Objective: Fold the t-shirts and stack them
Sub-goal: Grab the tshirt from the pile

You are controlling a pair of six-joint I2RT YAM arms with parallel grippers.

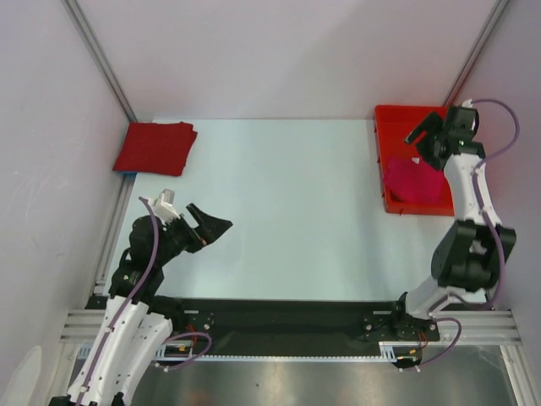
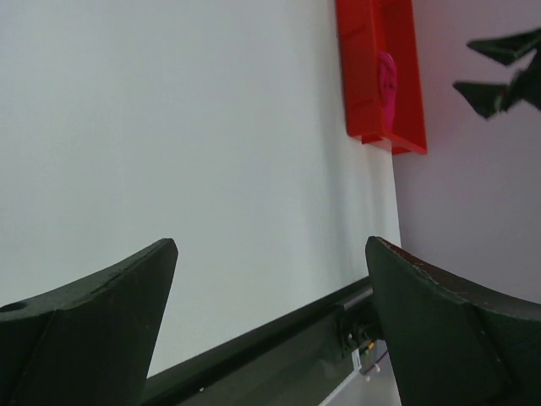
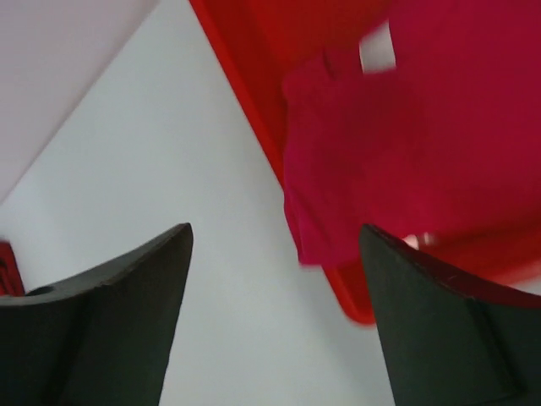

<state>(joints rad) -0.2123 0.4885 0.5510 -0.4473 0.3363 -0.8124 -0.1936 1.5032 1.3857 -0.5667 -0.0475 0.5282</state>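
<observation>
Table (image 1: 287, 203): pale and flat, it carries everything. Its middle is where I judge the magenta shirt should be spread for folding.
Red tray (image 1: 378, 152): rigid plastic at the table's far right corner, against the right wall. Its rim (image 3: 254, 51) is the main obstacle, since cloth dragged sideways could catch on it or shove the tray, so the lift should go up before it goes across.
Crimson t-shirt (image 1: 155, 148): lies folded at the far left corner, well apart from the tray. It looks finished, and is likely the base of the stack.
Magenta t-shirt (image 1: 412, 179): bunched in the near half of the tray, with a fold draped over the tray's left rim in the right wrist view (image 3: 406, 152). Fetching it out is the step in hand. A pinch on that upper fold, taking only one layer if possible, should work best (a deep grab would bring up a wad).
Right gripper (image 1: 420, 131): hovers over the far part of the tray with its jaws spread (image 3: 275, 228), holding nothing.
Left gripper (image 1: 211, 227): over the near left part of the table, jaws wide apart and empty (image 2: 270, 245). It is clear of the right arm's path.
</observation>
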